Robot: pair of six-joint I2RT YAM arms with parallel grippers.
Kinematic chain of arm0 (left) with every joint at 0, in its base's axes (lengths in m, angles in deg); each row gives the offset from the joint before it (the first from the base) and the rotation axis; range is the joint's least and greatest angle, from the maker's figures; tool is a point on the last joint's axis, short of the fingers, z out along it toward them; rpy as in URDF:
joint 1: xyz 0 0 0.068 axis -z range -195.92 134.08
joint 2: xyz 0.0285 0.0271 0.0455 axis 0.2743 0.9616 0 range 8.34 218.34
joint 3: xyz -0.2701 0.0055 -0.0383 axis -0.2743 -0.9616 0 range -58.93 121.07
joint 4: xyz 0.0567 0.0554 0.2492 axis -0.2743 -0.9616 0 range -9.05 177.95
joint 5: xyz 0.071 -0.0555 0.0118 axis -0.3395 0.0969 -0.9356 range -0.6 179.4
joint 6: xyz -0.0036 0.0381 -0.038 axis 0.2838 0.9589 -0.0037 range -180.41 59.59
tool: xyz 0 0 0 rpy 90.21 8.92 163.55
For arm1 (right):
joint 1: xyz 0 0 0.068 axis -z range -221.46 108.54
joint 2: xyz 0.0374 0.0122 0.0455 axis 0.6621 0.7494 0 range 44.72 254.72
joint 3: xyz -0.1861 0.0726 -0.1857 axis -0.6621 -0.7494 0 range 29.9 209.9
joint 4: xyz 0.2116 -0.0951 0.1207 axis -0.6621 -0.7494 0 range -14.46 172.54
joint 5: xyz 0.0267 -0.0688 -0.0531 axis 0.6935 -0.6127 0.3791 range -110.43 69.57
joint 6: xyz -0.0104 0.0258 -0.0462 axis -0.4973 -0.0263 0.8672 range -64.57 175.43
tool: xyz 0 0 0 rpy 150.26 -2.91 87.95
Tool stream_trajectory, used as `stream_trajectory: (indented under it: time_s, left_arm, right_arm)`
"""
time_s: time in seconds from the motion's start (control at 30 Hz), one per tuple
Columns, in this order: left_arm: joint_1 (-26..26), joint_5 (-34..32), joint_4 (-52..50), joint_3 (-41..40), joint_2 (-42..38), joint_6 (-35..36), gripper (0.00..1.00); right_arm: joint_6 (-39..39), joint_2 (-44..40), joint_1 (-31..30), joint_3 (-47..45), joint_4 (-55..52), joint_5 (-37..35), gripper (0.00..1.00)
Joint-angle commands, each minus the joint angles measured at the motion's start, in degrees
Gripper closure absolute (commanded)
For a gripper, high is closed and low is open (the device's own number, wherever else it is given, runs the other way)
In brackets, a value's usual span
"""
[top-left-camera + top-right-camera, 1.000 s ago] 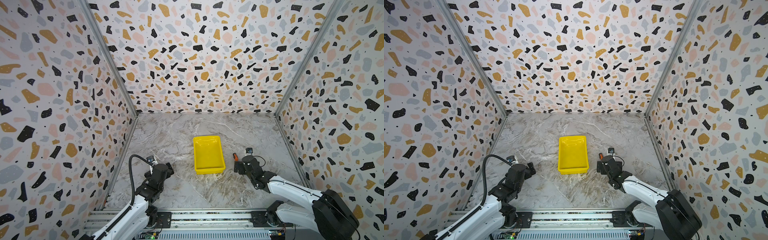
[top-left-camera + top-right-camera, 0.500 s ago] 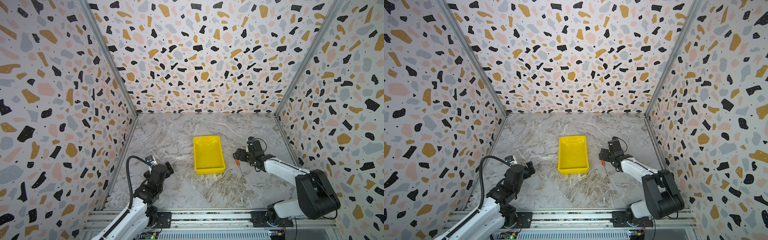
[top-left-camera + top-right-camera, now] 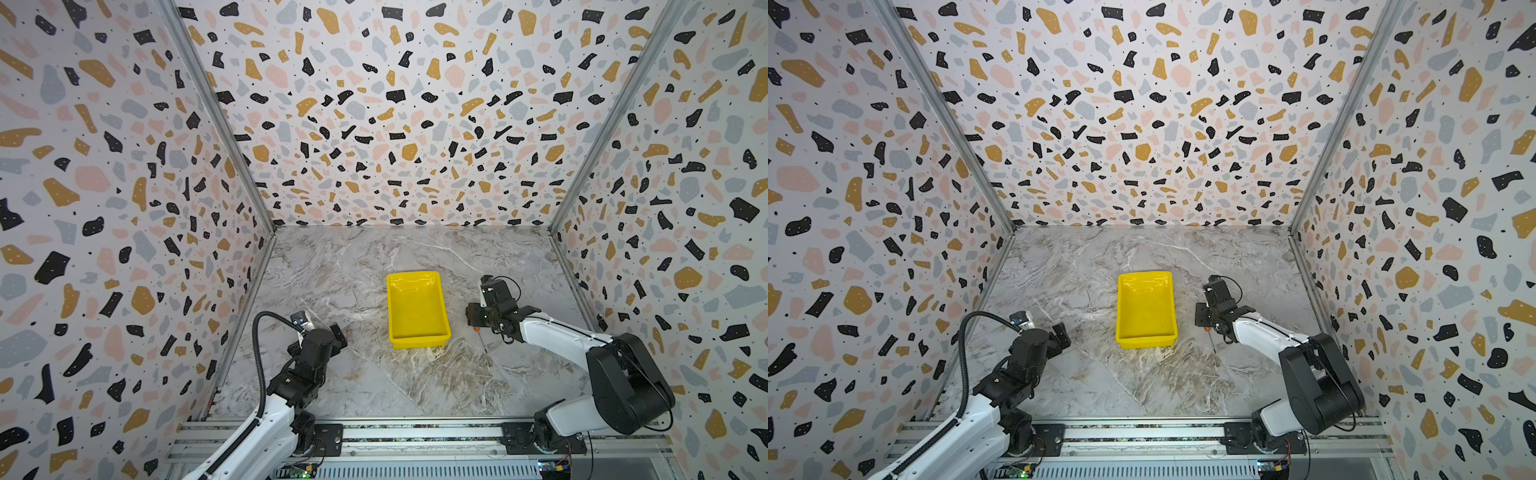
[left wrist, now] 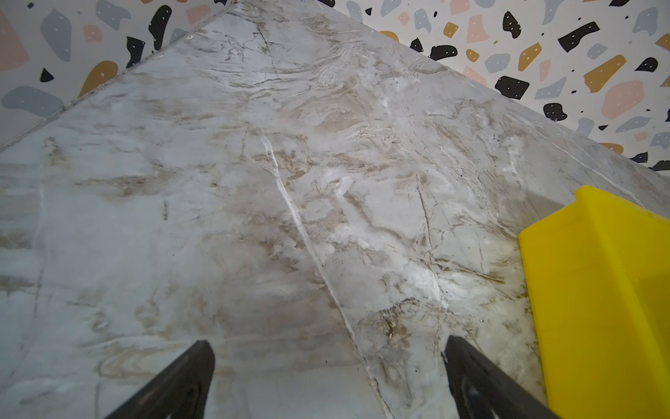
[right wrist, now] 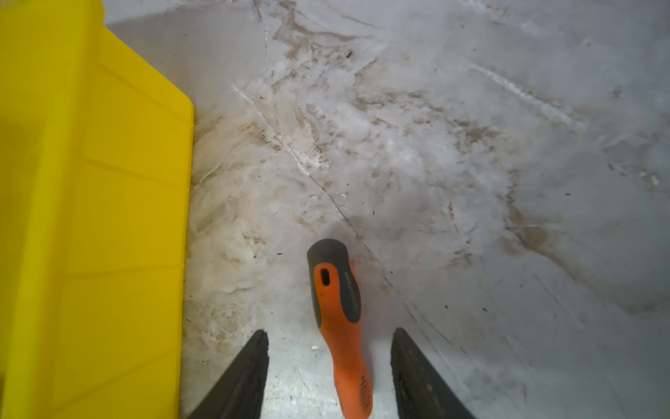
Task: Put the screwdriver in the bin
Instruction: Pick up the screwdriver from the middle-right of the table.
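The screwdriver (image 5: 337,308), with an orange handle and a dark end cap, lies flat on the marble floor just right of the yellow bin (image 3: 417,307). In both top views only a bit of orange (image 3: 477,329) (image 3: 1207,328) and the thin shaft show from under my right gripper (image 3: 473,318). My right gripper (image 5: 330,331) straddles the handle, open, with a gap on each side. My left gripper (image 3: 337,334) (image 4: 328,340) hovers open over bare floor left of the bin (image 4: 598,290), holding nothing.
The bin (image 3: 1145,305) (image 5: 90,217) holds nothing and stands mid-floor between the two arms. Terrazzo-patterned walls enclose the floor on three sides, and a metal rail (image 3: 415,432) runs along the front edge.
My right arm has swung and settled low over the screwdriver handle, and its jaws have narrowed around it. The left arm has barely moved.
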Motion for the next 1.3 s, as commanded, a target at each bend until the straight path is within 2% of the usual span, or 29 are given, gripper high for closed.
stream_trajectory:
  time_s: [0.0, 0.1, 0.17, 0.77, 1.1, 1.27]
  left_arm:
    - [0.19, -0.42, 0.41, 0.51, 0.05, -0.46, 0.00]
    - [0.18, -0.50, 0.48, 0.54, 0.01, -0.46, 0.00]
    - [0.18, -0.75, 0.54, 0.59, 0.01, -0.46, 0.00]
    - [0.18, -0.77, 0.48, 0.48, -0.16, -0.46, 0.00]
    - [0.20, -0.82, 0.45, 0.49, -0.23, -0.46, 0.00]
    - [0.18, -0.77, 0.41, 0.49, -0.35, -0.46, 0.00]
  right_arm:
    - [1.12, 1.61, -0.99, 2.86, -2.69, -2.94, 0.44]
    - [0.64, 3.51, -1.09, 4.27, -3.66, -2.77, 0.56]
    - [0.67, 4.63, -1.24, 5.15, -4.33, -2.17, 0.57]
    - [0.10, 8.57, -2.14, 5.99, -5.61, -4.65, 0.61]
    - [-0.56, 7.26, -2.21, 5.91, -6.29, -7.27, 0.76]
    - [-1.54, 4.01, -3.98, 7.17, -8.68, -12.70, 0.77]
